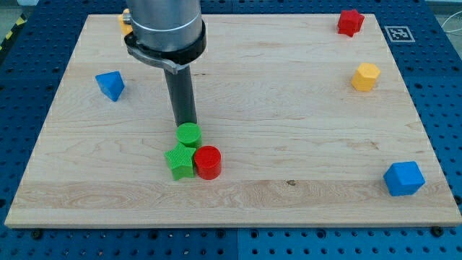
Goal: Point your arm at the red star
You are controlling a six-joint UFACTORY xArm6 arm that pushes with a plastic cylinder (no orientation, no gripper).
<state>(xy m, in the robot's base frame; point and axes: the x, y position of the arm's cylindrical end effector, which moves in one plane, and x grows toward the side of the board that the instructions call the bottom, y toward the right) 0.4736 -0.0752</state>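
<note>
We see a pale matt wood board [289,94] w/ visible grain, on it matt ribbed plastic-looking blocks, e.g. red star [350,22] at board's far right corner, and above board a smooth grey metal-looking arm housing [164,22].

My arm's housing [164,29] runs off the view's top and hides most of an orange block [125,23]; the green cylinder [188,134] covers my tip.

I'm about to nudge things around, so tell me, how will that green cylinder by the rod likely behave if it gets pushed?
The green cylinder stands on its flat end, so it should slide rather than roll. It looks small and solid, probably light. My tip sits just above it in the view; a downward push would likely drive it into the green star and red cylinder touching it.
</note>
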